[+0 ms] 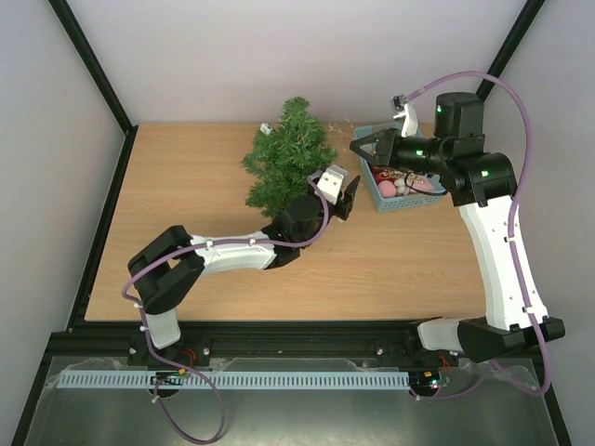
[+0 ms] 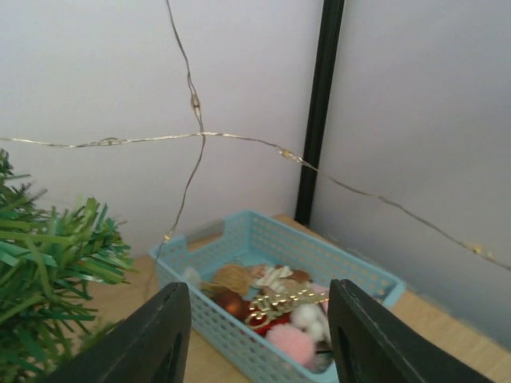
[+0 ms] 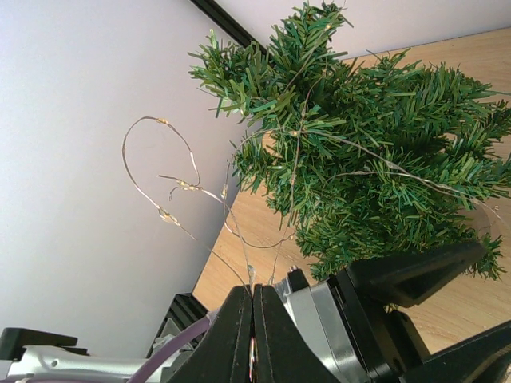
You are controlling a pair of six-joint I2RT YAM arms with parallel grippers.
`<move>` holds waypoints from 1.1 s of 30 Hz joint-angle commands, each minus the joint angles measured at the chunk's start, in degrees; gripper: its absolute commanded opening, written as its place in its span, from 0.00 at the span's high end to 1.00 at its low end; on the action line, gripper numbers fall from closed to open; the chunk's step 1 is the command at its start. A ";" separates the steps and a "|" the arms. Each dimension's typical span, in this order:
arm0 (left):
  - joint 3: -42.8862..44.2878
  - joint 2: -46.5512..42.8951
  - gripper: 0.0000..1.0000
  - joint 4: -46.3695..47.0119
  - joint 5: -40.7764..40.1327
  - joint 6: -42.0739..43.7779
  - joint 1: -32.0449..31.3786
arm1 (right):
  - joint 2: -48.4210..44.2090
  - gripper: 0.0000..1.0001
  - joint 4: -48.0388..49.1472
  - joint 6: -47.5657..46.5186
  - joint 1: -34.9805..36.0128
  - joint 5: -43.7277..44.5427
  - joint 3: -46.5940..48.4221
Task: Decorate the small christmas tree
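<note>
Black fingers of the left gripper (image 2: 259,292) stand apart with nothing between them. Beyond them a thin light wire (image 2: 196,100) crosses the air above a light-blue basket (image 2: 335,254) of ornaments. The right gripper (image 3: 252,292) is pinched closed on that wire, whose loose loops spring out beside the small christmas tree (image 1: 288,158). The tree stands at the far middle of the table (image 1: 186,204), just left of the basket, with part of the wire already among its branches. A hard pull could likely tip or drag the light tree. The springy wire might also slip from the pinch, or its loops could snag the left fingers or the basket.
</note>
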 commanded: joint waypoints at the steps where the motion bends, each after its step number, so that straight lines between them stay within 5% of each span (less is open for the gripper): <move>1: -0.17 -1.35 0.43 2.73 -3.40 2.01 0.05 | -0.47 0.99 0.02 -0.78 0.13 -1.50 0.79; 13: 6.19 5.20 0.43 5.42 -7.17 10.48 0.66 | 0.06 0.99 0.18 -1.31 0.10 -2.14 0.79; 33: 4.75 3.85 0.46 4.57 -4.73 7.94 2.76 | 0.54 0.99 -0.70 -3.27 0.11 -2.08 0.34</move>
